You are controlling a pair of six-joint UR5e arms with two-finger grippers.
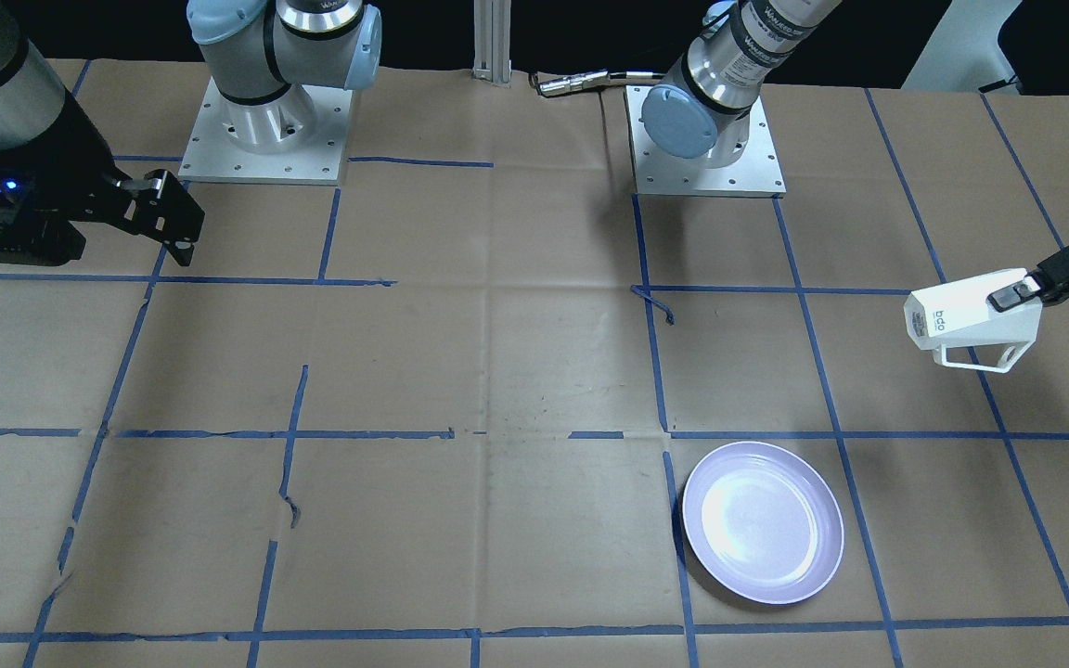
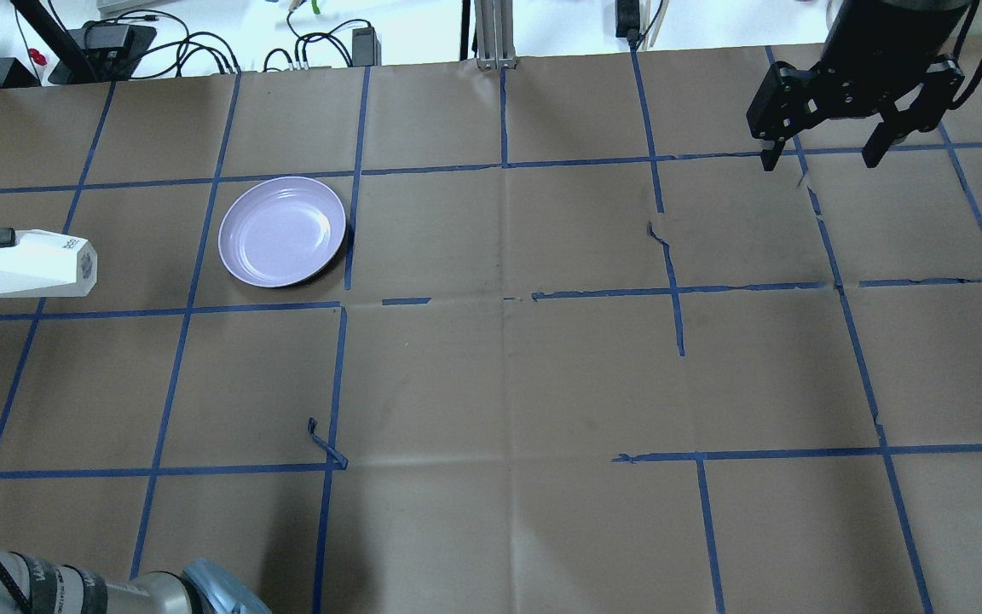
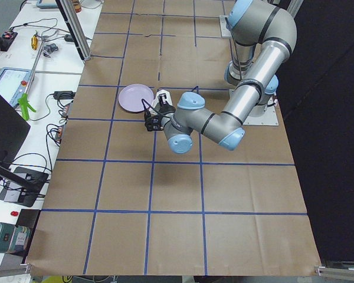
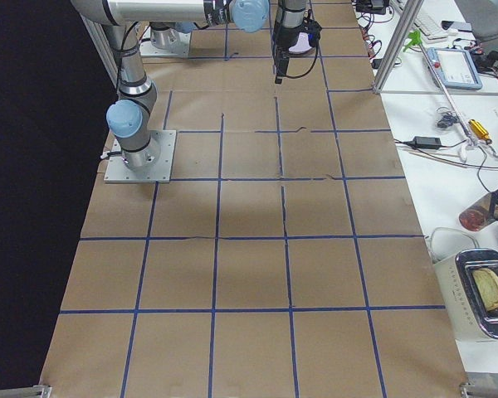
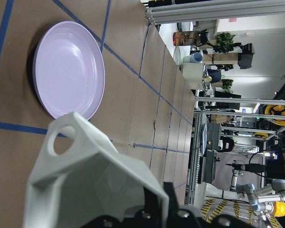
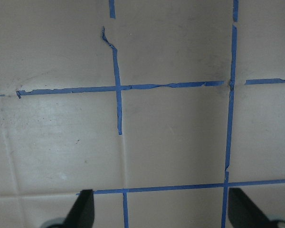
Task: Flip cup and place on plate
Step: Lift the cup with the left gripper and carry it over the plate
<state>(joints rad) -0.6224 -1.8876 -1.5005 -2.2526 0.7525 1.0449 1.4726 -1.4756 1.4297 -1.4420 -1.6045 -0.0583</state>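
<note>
Cup [image 1: 966,320] flipping is the step you are in, I think. The cup lies on its side in the air, near the plate [image 1: 763,522] but off to one side and not touching it. Its bottom end points toward the plate and its thin handle hangs down (the front view shows this best).

The left gripper [image 1: 1012,295] pinches the cup's wall at the open end. Its fingers are nearly together, with only that thin wall between them. I cannot tell how deep the grip goes.

Next, you need to turn the wrist until the cup's mouth faces up. Then bring the cup over the middle of the plate, lower it until its bottom sits flat, and only then let go. Go slowly, because a pinch on one thin wall could let the cup swing or slip.

The right gripper [image 2: 819,160] hangs over the table [image 2: 499,384], well apart from the plate. Its fingers are spread wide and hold nothing.
</note>
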